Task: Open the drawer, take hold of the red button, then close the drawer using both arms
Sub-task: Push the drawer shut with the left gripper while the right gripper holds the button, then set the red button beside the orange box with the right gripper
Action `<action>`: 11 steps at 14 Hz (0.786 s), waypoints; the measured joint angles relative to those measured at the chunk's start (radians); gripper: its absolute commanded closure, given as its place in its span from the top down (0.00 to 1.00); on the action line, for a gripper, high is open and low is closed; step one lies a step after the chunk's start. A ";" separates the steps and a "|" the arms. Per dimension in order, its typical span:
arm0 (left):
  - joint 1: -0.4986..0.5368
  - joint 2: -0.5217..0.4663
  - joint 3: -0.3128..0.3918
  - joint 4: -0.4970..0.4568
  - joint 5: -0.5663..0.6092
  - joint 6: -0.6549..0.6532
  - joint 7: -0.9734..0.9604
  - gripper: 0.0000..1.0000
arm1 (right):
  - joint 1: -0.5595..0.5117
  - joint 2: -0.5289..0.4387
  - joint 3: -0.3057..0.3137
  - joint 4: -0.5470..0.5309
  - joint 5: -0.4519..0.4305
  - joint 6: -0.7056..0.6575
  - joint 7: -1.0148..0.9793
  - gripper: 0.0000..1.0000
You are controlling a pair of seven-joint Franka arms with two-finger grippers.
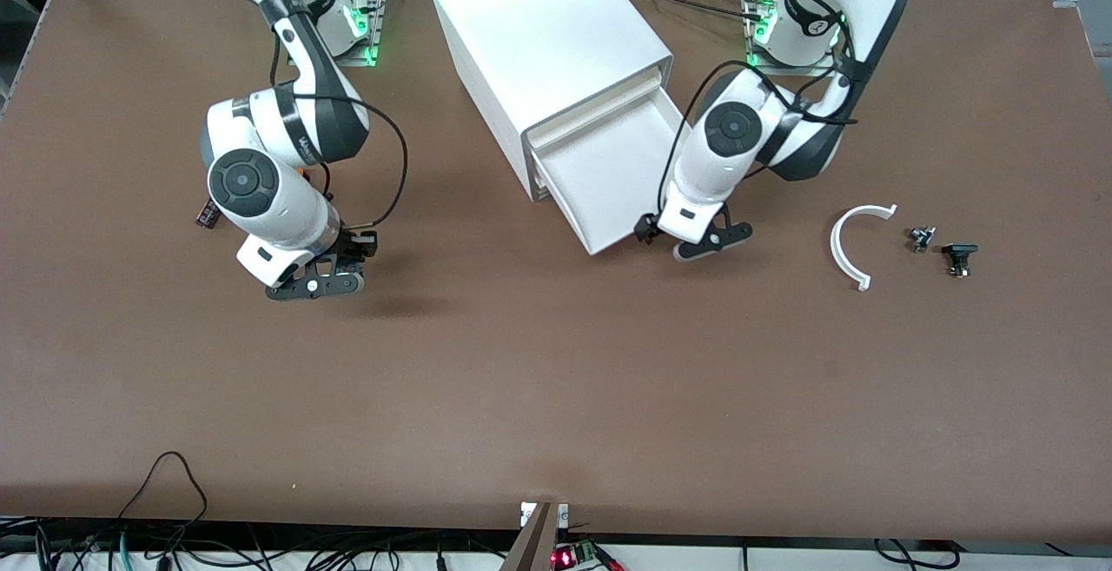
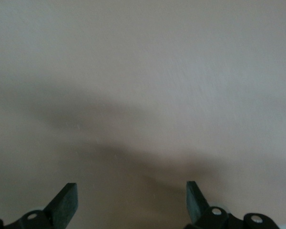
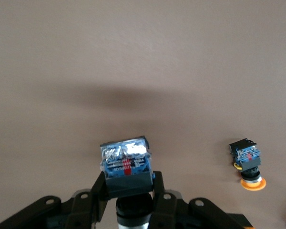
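The right pincer (image 1: 317,286), over the surface (image 1: 556,397) toward the right arm's end from the cabinet (image 1: 547,58), pinches the button (image 3: 126,164). The left pincer (image 1: 695,241), fingers spread, hovers beside the open drawer (image 1: 608,180) protruding from that cabinet.

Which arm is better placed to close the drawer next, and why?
The left. Its open, empty gripper sits right at the front of the pulled-out drawer. The right gripper is shut on the button, over bare table toward its own end.
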 measured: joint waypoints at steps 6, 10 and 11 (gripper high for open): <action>0.001 -0.054 -0.145 -0.076 0.000 -0.003 -0.005 1.00 | -0.042 -0.004 0.000 -0.229 -0.001 0.271 0.002 0.22; 0.003 -0.079 -0.206 -0.110 0.000 -0.003 -0.005 1.00 | -0.064 -0.005 0.000 -0.348 -0.001 0.440 0.002 1.00; 0.003 -0.082 -0.215 -0.115 0.000 -0.003 -0.005 1.00 | -0.069 -0.005 0.000 -0.359 -0.001 0.453 0.003 1.00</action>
